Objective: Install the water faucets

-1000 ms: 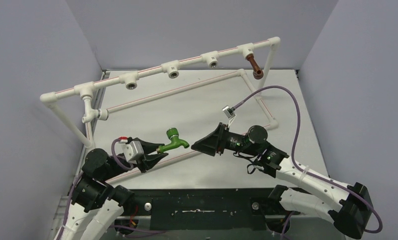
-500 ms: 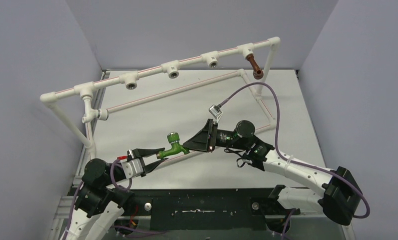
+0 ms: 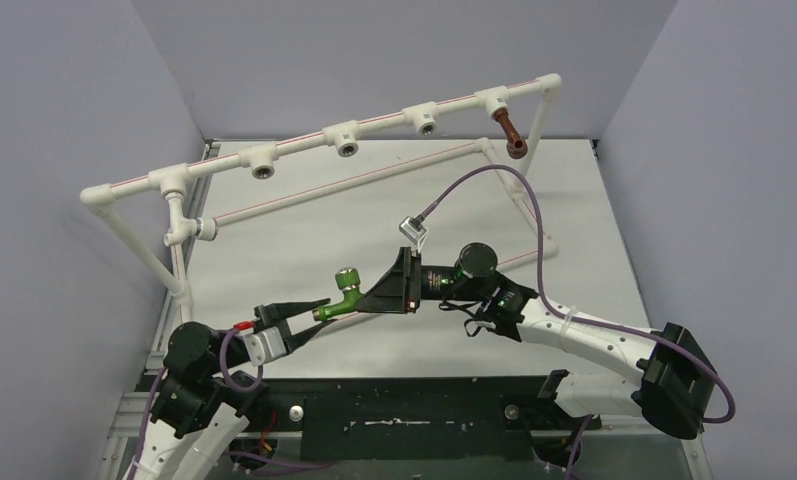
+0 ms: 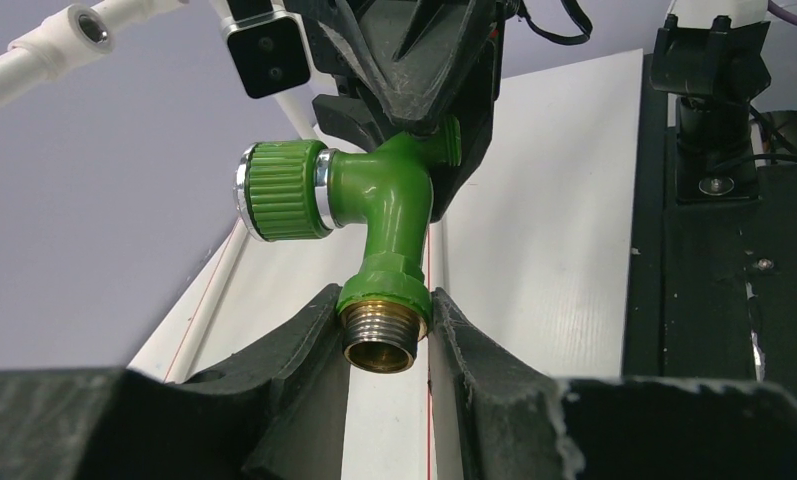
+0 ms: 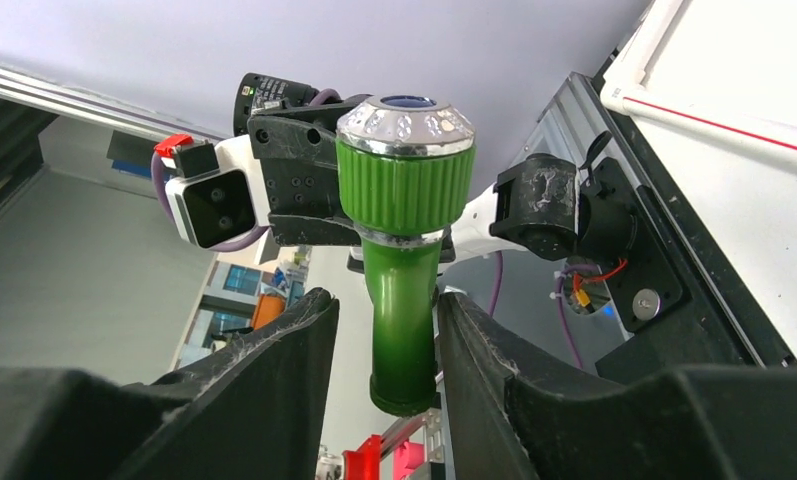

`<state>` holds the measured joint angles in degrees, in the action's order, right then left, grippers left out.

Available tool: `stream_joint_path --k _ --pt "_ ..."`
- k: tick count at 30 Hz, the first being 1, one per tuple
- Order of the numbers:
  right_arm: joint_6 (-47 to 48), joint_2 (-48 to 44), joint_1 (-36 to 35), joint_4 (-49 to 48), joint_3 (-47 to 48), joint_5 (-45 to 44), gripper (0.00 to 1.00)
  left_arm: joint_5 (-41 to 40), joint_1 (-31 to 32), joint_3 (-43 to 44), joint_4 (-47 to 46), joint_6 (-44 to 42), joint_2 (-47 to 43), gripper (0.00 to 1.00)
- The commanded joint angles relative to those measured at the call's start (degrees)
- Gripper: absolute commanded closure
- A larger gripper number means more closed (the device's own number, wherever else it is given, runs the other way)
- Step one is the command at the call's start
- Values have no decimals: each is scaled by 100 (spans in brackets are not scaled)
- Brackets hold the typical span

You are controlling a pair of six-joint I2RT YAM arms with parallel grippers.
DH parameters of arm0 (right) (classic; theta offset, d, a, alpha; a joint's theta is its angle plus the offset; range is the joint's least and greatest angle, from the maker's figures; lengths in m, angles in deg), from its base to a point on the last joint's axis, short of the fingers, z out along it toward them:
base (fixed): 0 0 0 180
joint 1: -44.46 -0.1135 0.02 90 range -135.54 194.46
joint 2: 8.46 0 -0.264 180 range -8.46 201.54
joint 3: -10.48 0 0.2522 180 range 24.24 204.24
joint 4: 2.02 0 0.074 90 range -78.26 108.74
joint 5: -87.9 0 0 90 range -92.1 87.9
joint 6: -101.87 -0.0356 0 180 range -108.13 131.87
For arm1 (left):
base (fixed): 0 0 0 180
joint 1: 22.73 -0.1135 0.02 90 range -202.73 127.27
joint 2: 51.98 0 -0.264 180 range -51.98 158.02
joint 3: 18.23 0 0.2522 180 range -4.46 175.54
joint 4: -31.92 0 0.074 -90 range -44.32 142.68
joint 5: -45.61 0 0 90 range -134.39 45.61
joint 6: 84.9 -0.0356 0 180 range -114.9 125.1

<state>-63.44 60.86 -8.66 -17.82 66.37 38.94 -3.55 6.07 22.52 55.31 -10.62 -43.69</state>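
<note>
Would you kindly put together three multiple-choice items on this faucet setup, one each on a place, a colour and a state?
1. Where on the pipe frame does the reddish-brown faucet sit?
A. left end of the top rail
B. right end of the top rail
C. bottom rail

2. What colour is the green faucet's threaded end?
A. black
B. red
C. brass

3. How is the left gripper?
A. shut on that threaded end
B. open, holding nothing
C. shut on nothing

Key: 1 B, it hangs from the last tee by the right corner. 2 C, the thread below the green collar shines brass. 3 A, its jaws clamp the thread from both sides.
</note>
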Motion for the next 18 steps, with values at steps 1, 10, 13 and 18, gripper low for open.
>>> stream_joint_path --k 1,10,13,18 --pt "260 -79 -40 71 397 124 59 175 46 13 -372 -153 -87 100" --pt "398 -76 -40 212 420 210 69 290 73 24 -349 -146 -48 100" --pt "424 -85 -49 214 406 242 79 293 73 35 -339 -149 -36 100" --pt "419 -109 -47 148 356 249 100 284 73 13 -363 -138 -8 100"
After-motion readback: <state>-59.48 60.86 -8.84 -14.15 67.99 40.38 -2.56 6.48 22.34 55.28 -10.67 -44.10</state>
